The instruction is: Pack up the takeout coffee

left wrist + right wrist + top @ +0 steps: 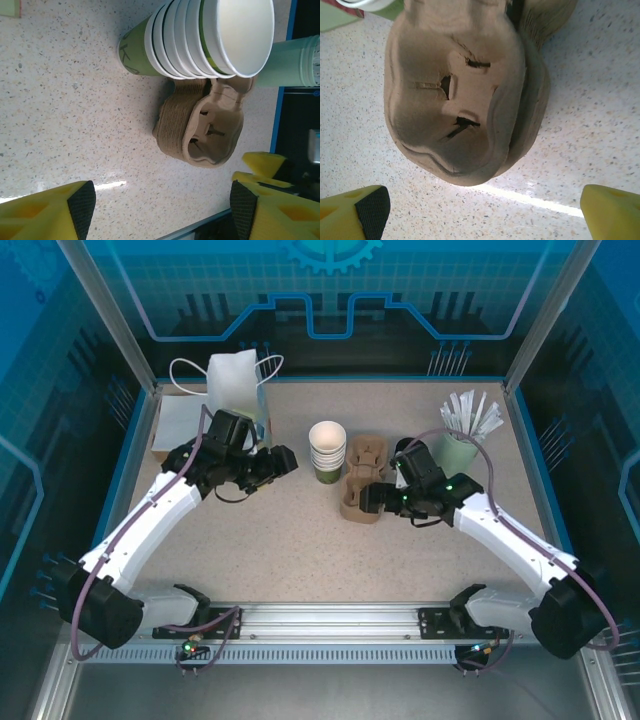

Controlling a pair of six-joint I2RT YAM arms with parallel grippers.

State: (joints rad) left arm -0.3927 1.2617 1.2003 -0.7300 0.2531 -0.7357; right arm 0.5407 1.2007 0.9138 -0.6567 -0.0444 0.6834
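Note:
Green paper cups with white insides stand nested in a stack (326, 450) at the table's middle; in the left wrist view the cup stack (200, 40) lies across the top. Right beside it sits a stack of brown pulp carriers (362, 480), with pockets facing up (205, 127) (460, 100). My left gripper (283, 462) hovers left of the cups, open and empty (162, 207). Just right of the carriers, my right gripper (368, 497) is open, the nearest carrier pocket just ahead of its fingers (487, 215).
A pale green cup of white wrapped straws (462, 440) (295, 62) stands at the back right. A white handled bag (235, 385) stands at the back left with a flat white sheet (180, 425) beside it. Blue walls edge the table.

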